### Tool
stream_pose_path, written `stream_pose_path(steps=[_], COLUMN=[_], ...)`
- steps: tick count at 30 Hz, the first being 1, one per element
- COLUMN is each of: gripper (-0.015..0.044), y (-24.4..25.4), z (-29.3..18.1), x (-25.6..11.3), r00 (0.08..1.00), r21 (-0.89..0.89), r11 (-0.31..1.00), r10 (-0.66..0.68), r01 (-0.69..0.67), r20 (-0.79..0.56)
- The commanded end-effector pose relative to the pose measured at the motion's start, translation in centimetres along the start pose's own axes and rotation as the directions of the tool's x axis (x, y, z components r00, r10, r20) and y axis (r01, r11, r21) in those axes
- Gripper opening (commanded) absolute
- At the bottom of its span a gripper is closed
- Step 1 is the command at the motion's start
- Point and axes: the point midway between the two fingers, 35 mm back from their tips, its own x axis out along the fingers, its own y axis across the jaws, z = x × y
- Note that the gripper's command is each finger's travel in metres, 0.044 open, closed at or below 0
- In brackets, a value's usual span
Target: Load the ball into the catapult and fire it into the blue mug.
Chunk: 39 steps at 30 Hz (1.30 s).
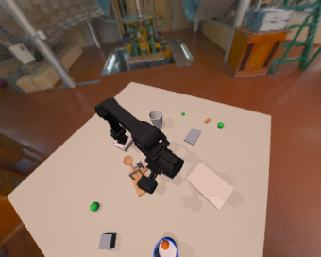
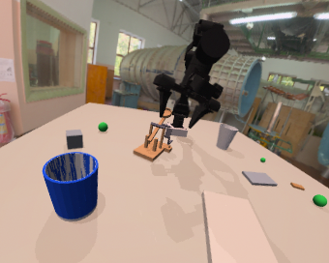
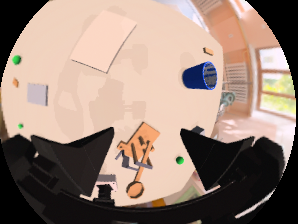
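The blue mug [image 1: 156, 247] [image 2: 73, 193] [image 3: 194, 77] stands upright near the table's front. The orange ball [image 1: 165, 245] shows inside the mug's rim in the top view; the mug's wall hides it in the exterior view. The wooden catapult [image 1: 141, 188] [image 2: 151, 151] [image 3: 151, 132] stands mid-table, its arm raised and its round cup [image 1: 127, 161] [image 2: 167, 113] [image 3: 135, 189] empty. My gripper [image 2: 177, 120] [image 3: 148, 131] is wide open and empty, above the catapult and apart from it as far as the views show.
A grey cup [image 1: 156, 119] [image 2: 226, 136] stands behind the catapult. A pale board [image 1: 210, 185] [image 2: 236, 232] [image 3: 104, 42] and a grey plate [image 1: 193, 136] [image 2: 259, 178] [image 3: 37, 94] lie to its right in the top view. A grey cube [image 1: 107, 241] [image 2: 74, 139] and green balls [image 1: 94, 206] [image 2: 103, 127] are also on the table.
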Motion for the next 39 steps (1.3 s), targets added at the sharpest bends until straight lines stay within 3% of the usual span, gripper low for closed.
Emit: stream_pose_path(steps=[1,23,28,39], gripper=[0.044,0.044,0.044,0.044], y=[-2.4,-16.3,-18.5,-18.6], z=[1.2,3.4,3.9,4.0], x=[-0.6,-5.6,-6.3,-6.3], r00=[0.997,0.9,0.879,0.878], r21=[0.122,0.596,0.633,0.634], r11=[0.992,0.784,0.748,0.747], r10=[0.003,-0.122,-0.149,-0.151], r01=[-0.012,-0.172,-0.199,-0.2], r20=[0.073,0.419,0.452,0.454])
